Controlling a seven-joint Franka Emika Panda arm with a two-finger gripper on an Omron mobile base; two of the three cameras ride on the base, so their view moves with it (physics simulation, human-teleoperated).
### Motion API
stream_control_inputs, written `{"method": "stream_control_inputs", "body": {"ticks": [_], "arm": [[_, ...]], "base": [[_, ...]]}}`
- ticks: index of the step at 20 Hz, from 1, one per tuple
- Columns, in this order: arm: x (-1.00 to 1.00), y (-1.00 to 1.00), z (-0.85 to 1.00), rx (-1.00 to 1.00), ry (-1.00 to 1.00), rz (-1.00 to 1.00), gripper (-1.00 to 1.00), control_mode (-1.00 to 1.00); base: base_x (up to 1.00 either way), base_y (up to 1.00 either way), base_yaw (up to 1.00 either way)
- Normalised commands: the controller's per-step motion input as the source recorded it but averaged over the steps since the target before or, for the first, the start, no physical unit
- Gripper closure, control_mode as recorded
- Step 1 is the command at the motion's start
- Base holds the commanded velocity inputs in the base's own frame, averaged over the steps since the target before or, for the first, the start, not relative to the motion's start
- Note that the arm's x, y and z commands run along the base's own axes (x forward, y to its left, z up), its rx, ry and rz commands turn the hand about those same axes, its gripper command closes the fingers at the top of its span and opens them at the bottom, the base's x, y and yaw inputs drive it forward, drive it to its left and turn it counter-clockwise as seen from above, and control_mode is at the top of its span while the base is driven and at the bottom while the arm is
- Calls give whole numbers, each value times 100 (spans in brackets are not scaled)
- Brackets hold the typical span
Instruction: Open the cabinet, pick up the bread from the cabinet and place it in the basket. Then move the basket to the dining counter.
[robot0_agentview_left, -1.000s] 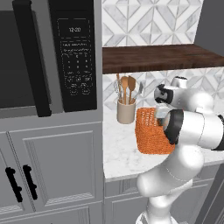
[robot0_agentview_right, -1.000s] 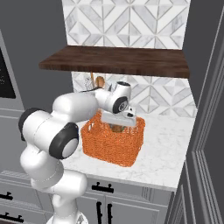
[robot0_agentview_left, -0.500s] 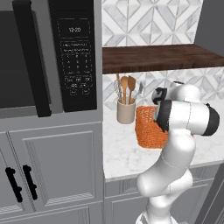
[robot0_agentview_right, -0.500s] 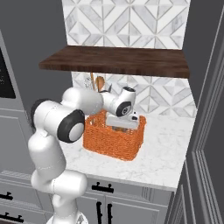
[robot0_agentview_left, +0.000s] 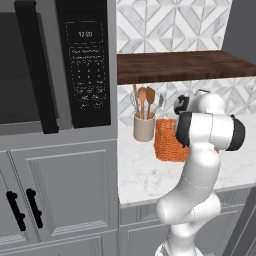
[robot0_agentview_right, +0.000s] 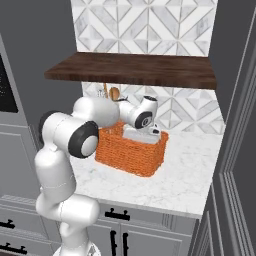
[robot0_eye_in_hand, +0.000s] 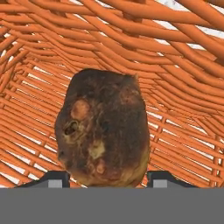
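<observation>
— Any writing, going from the left?
— The microwave (robot0_agentview_left: 55, 62) panel shows small pale digits, reading 12:20. Then one beige crock (robot0_agentview_left: 143, 126) holding a few wooden utensils, and one basket (robot0_agentview_left: 166, 140) on the worktop (robot0_agentview_right: 185, 185).
— And the bread?
— One bread (robot0_eye_in_hand: 104, 127) inside the basket, between the gripper (robot0_eye_in_hand: 104, 178) tips, which sit wide apart at its sides. Whether they pinch it, I cannot tell.
</observation>
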Motion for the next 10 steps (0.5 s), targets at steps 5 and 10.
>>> {"method": "stream_control_inputs", "body": {"ticks": [5,10], "arm": [[-25,0,35,0,0,0,-100,-100],[-39,0,58,0,0,0,-100,-100]], "base": [[0,0,0],[0,0,0]]}}
